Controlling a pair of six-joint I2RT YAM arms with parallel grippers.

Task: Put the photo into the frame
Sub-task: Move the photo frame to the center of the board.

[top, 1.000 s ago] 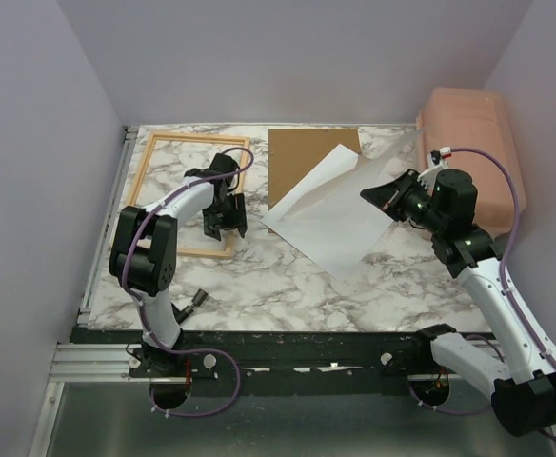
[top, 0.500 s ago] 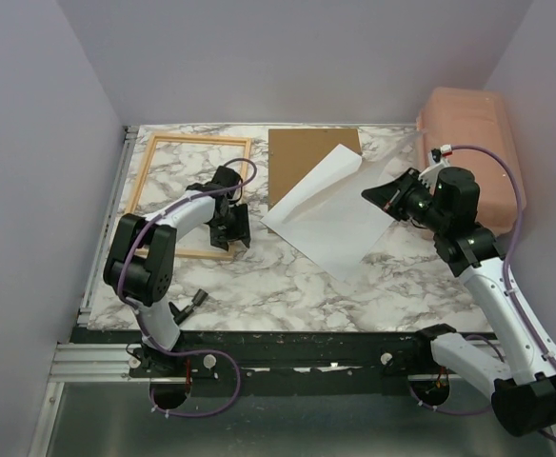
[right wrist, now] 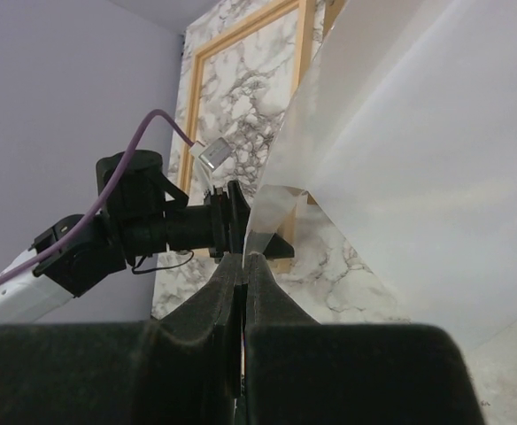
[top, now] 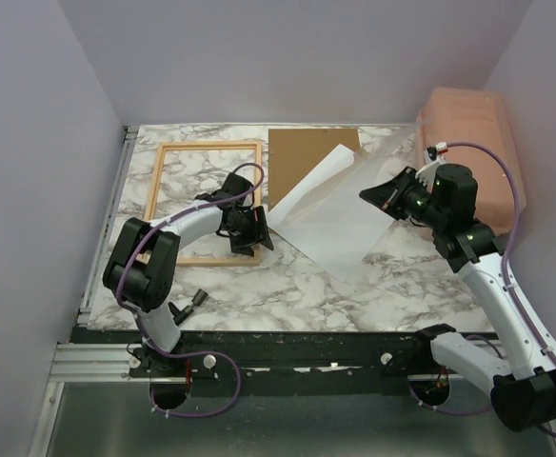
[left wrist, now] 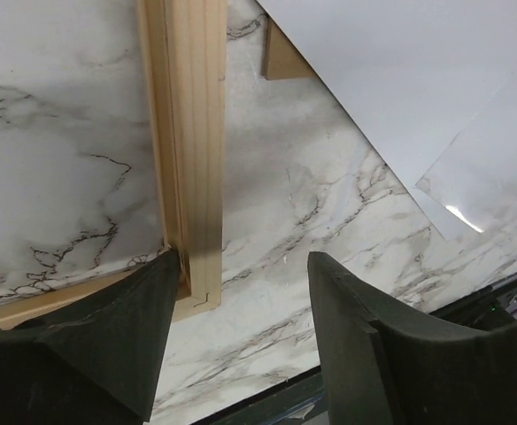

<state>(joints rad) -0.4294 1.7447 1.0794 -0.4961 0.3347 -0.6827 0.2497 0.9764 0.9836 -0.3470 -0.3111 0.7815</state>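
The light wood frame [top: 205, 146] lies flat at the left, marble showing through it. My left gripper [top: 254, 231] is open and straddles the frame's near right corner [left wrist: 192, 133]: one finger inside the rail, one outside on the marble [left wrist: 241, 266]. The photo [top: 321, 224] lies white side up in the middle, partly over the brown board [top: 307, 152]; its edge shows in the left wrist view [left wrist: 391, 71]. My right gripper [top: 381, 198] is shut [right wrist: 245, 257] on the corner of a thin see-through sheet [right wrist: 272, 208], which rises off the table over the photo.
A pink bin [top: 468, 133] stands at the back right. The brown board's corner [left wrist: 281, 62] sits just past the frame's right rail. The black table edge [top: 287, 338] runs along the front. Walls close in the left and back sides.
My left gripper has moved right and nearer, and the frame has slid right with it, towards the photo. The right gripper still holds the lifted sheet in about the same place.
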